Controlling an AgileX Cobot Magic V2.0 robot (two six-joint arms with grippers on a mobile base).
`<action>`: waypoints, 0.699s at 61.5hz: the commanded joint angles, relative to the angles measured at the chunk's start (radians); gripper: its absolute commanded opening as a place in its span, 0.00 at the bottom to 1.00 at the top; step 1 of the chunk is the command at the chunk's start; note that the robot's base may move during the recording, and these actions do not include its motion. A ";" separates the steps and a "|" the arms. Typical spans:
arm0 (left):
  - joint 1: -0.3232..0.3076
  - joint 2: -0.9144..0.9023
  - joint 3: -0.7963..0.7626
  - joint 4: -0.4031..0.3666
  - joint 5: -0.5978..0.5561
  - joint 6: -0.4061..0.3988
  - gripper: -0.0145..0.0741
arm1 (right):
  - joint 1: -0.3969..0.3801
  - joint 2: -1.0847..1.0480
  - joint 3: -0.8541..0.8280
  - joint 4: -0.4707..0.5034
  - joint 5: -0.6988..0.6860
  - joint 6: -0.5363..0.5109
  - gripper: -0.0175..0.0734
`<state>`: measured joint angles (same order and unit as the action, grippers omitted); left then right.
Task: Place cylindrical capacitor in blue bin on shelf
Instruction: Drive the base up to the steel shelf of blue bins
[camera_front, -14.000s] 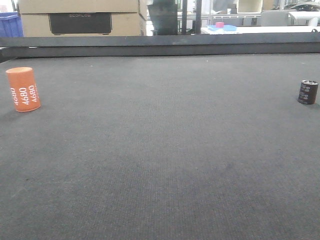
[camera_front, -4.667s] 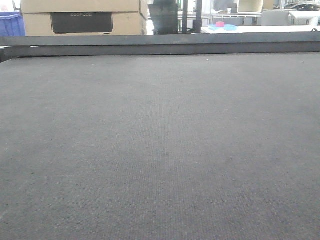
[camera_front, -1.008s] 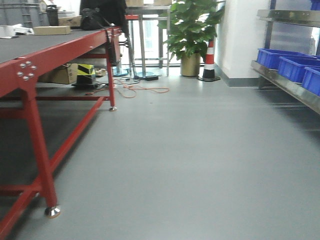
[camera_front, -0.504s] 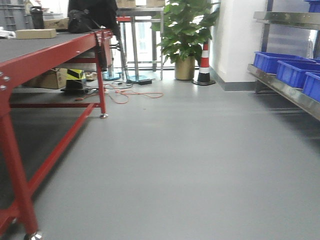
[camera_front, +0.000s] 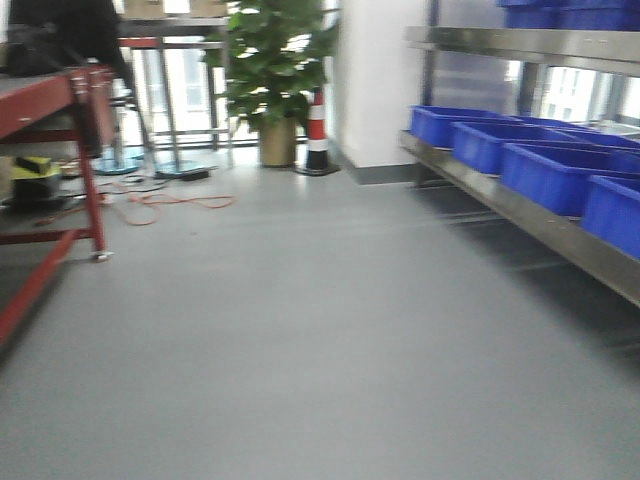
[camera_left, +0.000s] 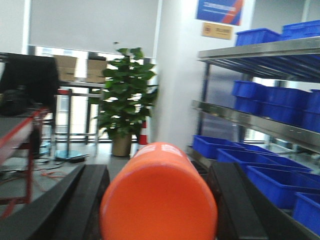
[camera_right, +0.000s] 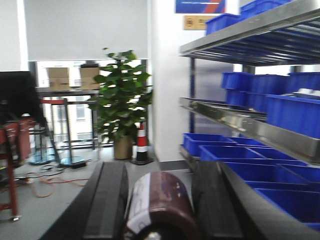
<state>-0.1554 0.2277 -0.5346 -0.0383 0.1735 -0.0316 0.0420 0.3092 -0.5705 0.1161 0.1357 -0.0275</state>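
Since a second ago we swing toward the shelf (camera_front: 520, 47) and blue bins (camera_front: 545, 172). Left fingers (camera_left: 80, 202) hold the orange capacitor (camera_left: 157, 195), right fingers (camera_right: 107, 200) the dark capacitor (camera_right: 160, 210); we judge both stiff, light, slick, best pinched mid-barrel.

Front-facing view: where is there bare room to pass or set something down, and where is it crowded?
Bare: the grey floor between the red table and the shelf. Crowded: the far end, with cables, plant and cone.

My left gripper (camera_left: 156, 200) clasps an orange cylindrical capacitor (camera_left: 159, 192) lengthwise; my right gripper (camera_right: 161, 200) clasps a dark maroon capacitor (camera_right: 162, 210). Blue bins (camera_front: 550, 175) sit in rows on the steel shelf (camera_front: 560, 238) to my right.
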 joint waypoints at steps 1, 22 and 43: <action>-0.002 -0.005 0.001 -0.004 -0.023 -0.002 0.04 | 0.002 -0.006 0.000 -0.007 -0.023 -0.002 0.01; -0.002 -0.005 0.001 -0.004 -0.023 -0.002 0.04 | 0.002 -0.006 0.000 -0.007 -0.023 -0.002 0.01; -0.002 -0.005 0.001 -0.004 -0.025 -0.002 0.04 | 0.002 -0.006 0.000 -0.007 -0.023 -0.002 0.01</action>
<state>-0.1554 0.2277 -0.5346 -0.0383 0.1735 -0.0316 0.0420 0.3092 -0.5705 0.1161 0.1357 -0.0275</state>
